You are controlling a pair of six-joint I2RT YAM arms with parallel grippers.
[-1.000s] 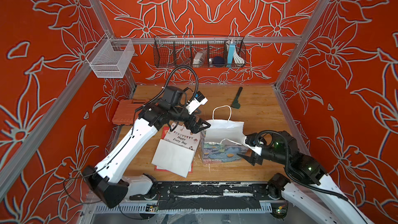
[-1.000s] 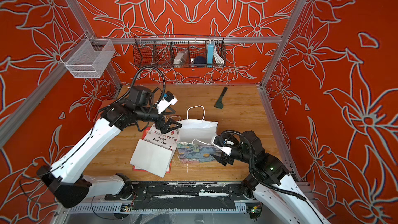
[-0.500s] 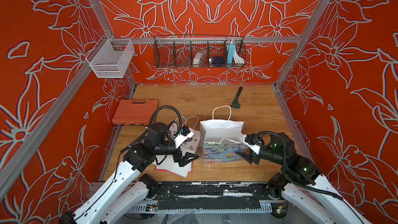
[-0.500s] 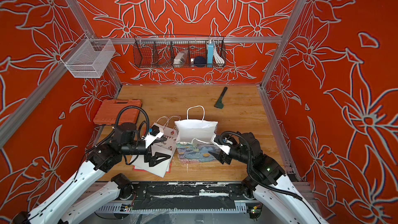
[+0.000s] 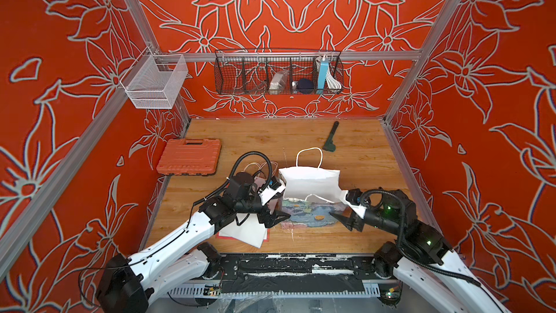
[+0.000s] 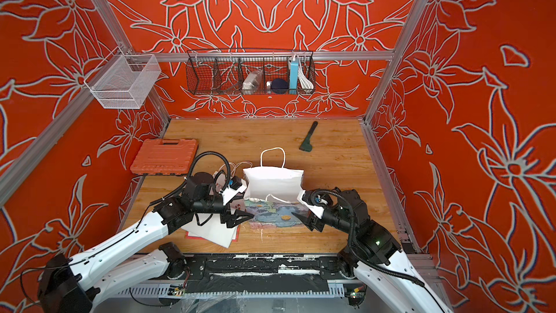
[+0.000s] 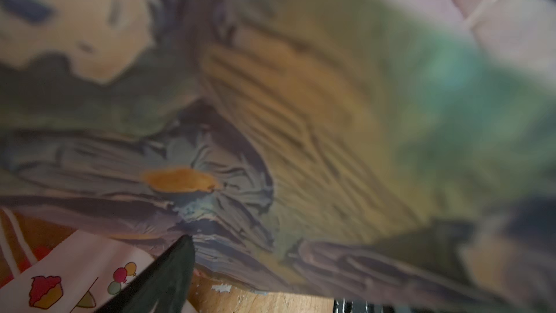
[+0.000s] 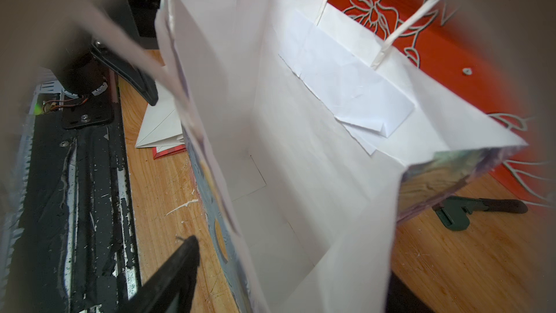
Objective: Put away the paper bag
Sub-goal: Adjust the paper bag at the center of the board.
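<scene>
I find the paper bag (image 5: 311,182) standing open mid-counter (image 5: 361,161), between both arms. The left tool (image 5: 278,219) is spread wide, low at the bag's side, gripping nothing. The right tool (image 5: 340,221) stands apart at the opposite side. Risk: an uneven push would tip or crumple the thin wall. The left tool could also snag the flat bags (image 5: 243,231) beneath it.

An orange tool case (image 5: 189,156) lay shut at the left of the wooden table (image 5: 255,137); a dark green wrench (image 5: 331,137) lay near the back right; a black wire basket (image 5: 231,76) on the back wall held a blue box (image 5: 322,73) and a white cable (image 5: 332,81); a white mesh basket (image 5: 153,82) hung on the left wall.
</scene>
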